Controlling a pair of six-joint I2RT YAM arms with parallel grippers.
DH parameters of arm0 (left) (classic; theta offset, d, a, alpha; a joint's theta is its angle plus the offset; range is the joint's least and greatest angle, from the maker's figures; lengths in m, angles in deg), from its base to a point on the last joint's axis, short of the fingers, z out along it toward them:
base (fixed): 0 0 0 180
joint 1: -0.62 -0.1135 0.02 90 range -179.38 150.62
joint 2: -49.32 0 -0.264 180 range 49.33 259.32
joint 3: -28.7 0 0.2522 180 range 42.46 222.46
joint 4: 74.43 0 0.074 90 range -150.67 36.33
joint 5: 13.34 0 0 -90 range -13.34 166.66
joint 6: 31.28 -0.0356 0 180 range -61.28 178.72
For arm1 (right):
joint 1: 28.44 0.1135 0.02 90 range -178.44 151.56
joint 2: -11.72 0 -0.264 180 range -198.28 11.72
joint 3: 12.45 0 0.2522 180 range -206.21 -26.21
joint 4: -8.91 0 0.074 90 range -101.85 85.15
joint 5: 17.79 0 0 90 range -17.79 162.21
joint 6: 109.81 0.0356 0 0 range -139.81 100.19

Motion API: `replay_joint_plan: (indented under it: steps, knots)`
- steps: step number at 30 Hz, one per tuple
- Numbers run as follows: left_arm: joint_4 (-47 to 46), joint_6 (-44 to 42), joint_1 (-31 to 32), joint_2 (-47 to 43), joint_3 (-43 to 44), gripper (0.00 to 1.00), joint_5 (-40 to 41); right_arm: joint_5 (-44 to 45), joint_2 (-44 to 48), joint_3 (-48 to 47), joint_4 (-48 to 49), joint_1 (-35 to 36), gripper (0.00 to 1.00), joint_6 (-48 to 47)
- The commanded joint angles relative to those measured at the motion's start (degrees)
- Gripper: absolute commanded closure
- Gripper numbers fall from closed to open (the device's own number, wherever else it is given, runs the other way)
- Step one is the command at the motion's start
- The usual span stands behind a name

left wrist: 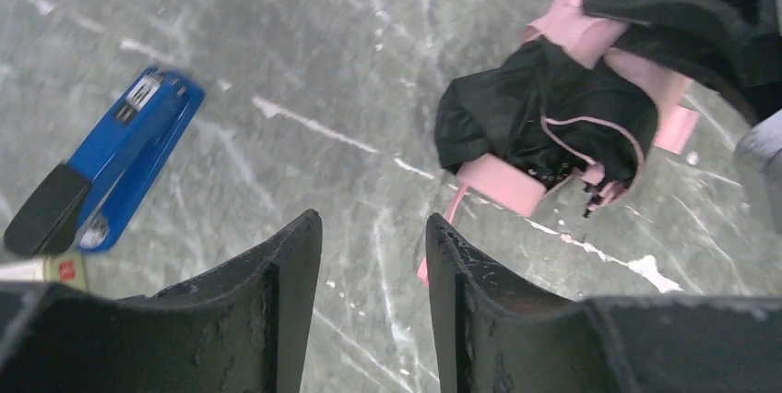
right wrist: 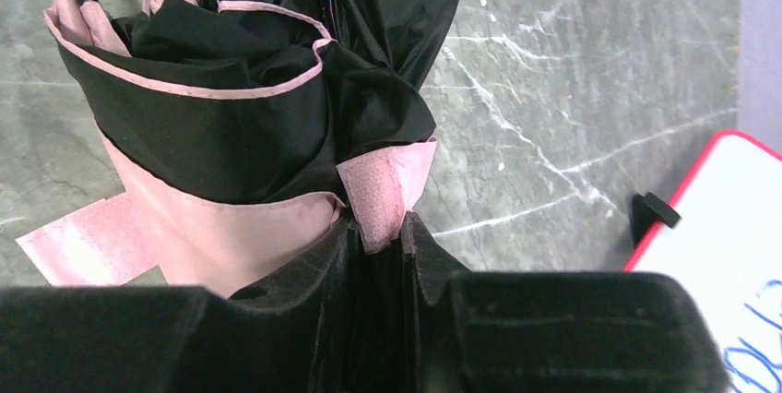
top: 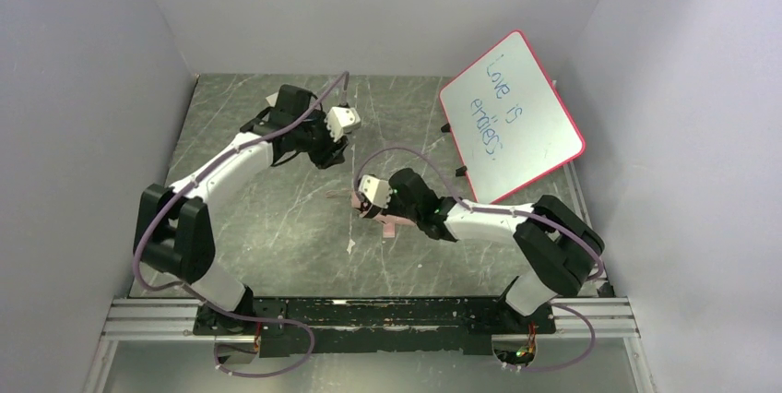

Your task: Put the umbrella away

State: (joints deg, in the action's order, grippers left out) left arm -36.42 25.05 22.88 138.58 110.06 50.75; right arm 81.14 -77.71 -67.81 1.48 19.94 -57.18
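Your right gripper [right wrist: 380,244] is pinched almost together, with the pink fastening tab [right wrist: 387,185] of the umbrella [right wrist: 249,125] caught between its fingers. You can see the umbrella folded into a loose bundle just ahead of that gripper, black fabric bunched over pale pink, with a second pink strip trailing off to one side. From above, it is near the middle of the grey marbled table [top: 277,227], mostly hidden under the right wrist, with only a bit of pink showing. Further out, your left gripper [left wrist: 373,245] hangs over the table with its fingers well apart and nothing between them. The umbrella's pink handle [left wrist: 503,185] lies just beyond its fingertips. A blue stapler [left wrist: 111,167] lies off to that gripper's side, apart from the umbrella. At the far right you have a pink-framed whiteboard [top: 512,116], standing tilted by the wall
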Motion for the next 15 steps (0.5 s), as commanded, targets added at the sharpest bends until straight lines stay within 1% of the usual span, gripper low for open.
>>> replay_joint_plan:
  steps: [1, 6, 9, 11, 15]
  knots:
    - [10.2, -5.2, -0.2, 5.1, 6.7, 0.50, -12.1, 9.8, -1.8, 4.5, 1.4, 3.0, 0.77, -1.2]
    - [21.0, -12.4, 2.0, 12.4, 15.1, 0.46, -15.4, 14.8, -0.4, 8.1, 8.3, 6.0, 0.72, -2.4]
    - [26.2, -15.6, 3.4, 16.1, 19.6, 0.40, -16.6, 18.0, -0.3, 10.1, 12.0, 8.9, 0.72, -4.3]
    - [27.6, -16.2, 4.4, 18.0, 21.7, 0.37, -16.3, 19.5, -0.8, 11.1, 13.7, 11.0, 0.73, -5.6]
    - [28.2, -16.0, 6.7, 20.6, 25.8, 0.34, -15.7, 23.4, -1.8, 13.0, 17.6, 15.0, 0.76, -7.7]
